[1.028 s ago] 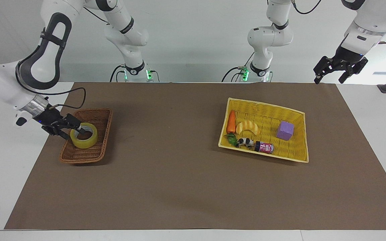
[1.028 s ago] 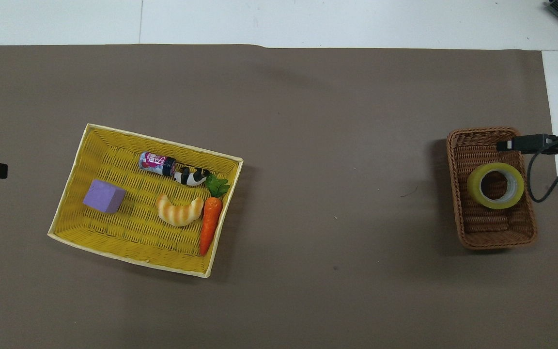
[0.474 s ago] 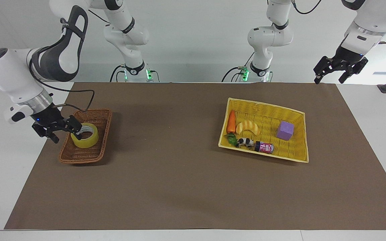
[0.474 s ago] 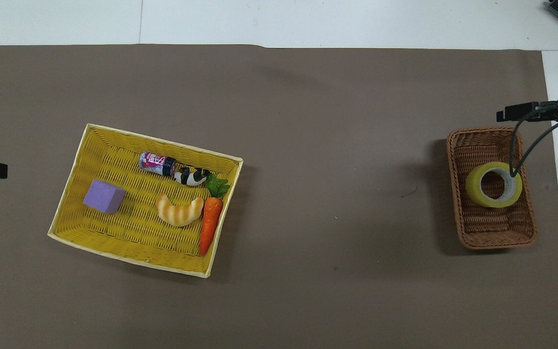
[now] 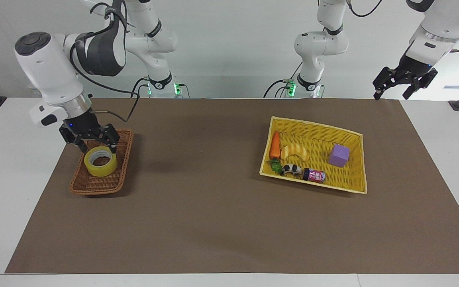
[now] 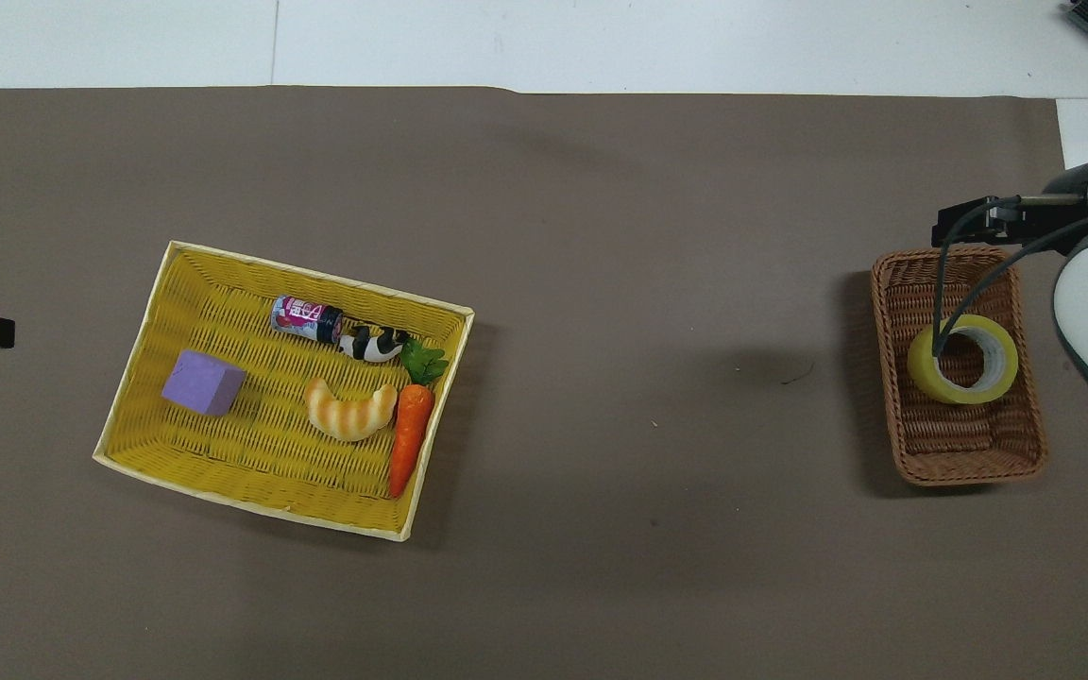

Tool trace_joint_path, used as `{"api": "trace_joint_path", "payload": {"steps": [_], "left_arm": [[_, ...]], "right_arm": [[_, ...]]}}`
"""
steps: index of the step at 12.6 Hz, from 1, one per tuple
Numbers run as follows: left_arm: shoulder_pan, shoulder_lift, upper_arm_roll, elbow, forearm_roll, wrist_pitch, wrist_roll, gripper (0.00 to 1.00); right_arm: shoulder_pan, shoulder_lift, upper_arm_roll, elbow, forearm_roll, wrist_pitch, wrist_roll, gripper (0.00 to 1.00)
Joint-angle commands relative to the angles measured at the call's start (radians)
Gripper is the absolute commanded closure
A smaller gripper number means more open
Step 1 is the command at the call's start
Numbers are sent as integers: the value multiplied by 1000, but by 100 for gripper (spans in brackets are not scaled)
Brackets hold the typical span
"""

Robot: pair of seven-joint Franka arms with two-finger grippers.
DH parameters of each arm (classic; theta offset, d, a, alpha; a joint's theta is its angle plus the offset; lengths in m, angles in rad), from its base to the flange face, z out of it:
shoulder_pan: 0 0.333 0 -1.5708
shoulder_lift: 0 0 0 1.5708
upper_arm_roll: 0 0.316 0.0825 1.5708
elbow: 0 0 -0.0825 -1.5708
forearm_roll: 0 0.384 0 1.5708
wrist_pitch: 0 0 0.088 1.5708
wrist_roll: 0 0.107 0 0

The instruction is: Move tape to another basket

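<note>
Your right gripper (image 5: 96, 148) has let go and lifted; its fingers are open above the tape (image 5: 100, 161), which now rests in the wicker basket (image 5: 96, 185). Your left gripper (image 5: 393, 95) waits, fingers open.

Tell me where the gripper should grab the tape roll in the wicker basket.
Come straight down. The tape lies flat in the wicker basket with its hole facing up, so one finger likely fits inside the core and one outside, pinching the ring wall. The right gripper is high above it and off to one side, open.

A brown mat (image 5: 213, 207) covers the white table (image 5: 10, 167) before a pale wall (image 5: 233, 44).
</note>
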Motion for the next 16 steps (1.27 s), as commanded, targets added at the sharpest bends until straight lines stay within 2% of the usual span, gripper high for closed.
{"api": "trace_joint_path", "payload": {"steps": [1, 4, 6, 7, 9, 16], "left_arm": [[11, -5, -5, 11, -10, -20, 6, 0], [11, -5, -5, 11, -10, -20, 6, 0], [11, -5, -5, 11, -10, -20, 6, 0], [11, -5, -5, 11, -10, -20, 6, 0], [11, -5, -5, 11, -10, -20, 6, 0], [11, -5, -5, 11, -10, -20, 6, 0]], "right_arm": [[-7, -110, 0, -10, -25, -102, 56, 0], [-16, -213, -14, -7, -28, -194, 58, 0], [-19, -239, -15, 26, -45, -266, 51, 0], [-19, -253, -2, 17, -86, -289, 47, 0], [-19, -291, 0, -59, -80, -331, 44, 0], [-10, -297, 1, -52, -77, -340, 35, 0]]}}
